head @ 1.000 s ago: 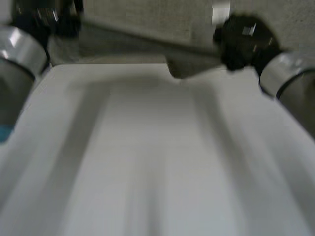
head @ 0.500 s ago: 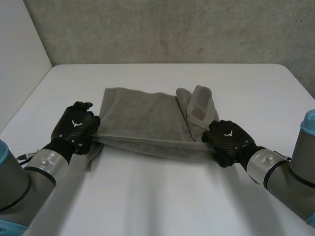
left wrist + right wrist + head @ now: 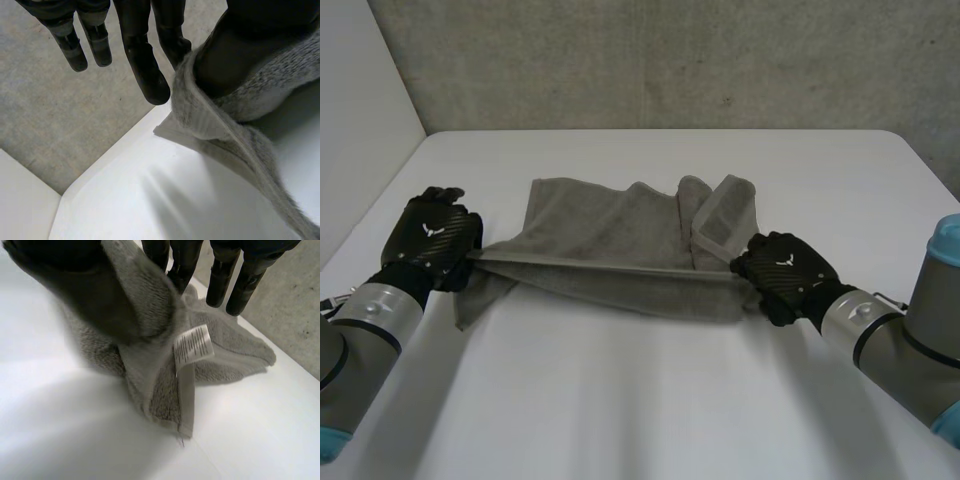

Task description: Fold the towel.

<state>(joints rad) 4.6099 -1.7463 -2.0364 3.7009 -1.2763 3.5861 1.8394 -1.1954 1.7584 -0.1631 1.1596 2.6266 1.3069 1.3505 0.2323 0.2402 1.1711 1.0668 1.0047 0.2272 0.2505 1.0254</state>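
Note:
A grey towel (image 3: 610, 235) lies across the middle of the white table (image 3: 640, 400), its far part bunched and folded over at the right. Its near edge is lifted and stretched taut between my two hands. My left hand (image 3: 430, 240) grips the near left corner; in the left wrist view the towel (image 3: 210, 115) is pinched at the thumb, beside the straight fingers (image 3: 145, 75). My right hand (image 3: 785, 275) grips the near right corner. In the right wrist view the towel (image 3: 160, 390) drapes over the thumb, and a white label (image 3: 194, 345) hangs below the fingers (image 3: 180, 262).
A concrete wall (image 3: 670, 60) stands behind the table's far edge. A white panel (image 3: 355, 130) borders the table at the far left. Bare tabletop stretches in front of the towel and to both sides.
The hands came down from high at the far side to the near edge. Since half a second ago my left hand has moved left and outward, pulling the near edge straight; the right hand barely moved.

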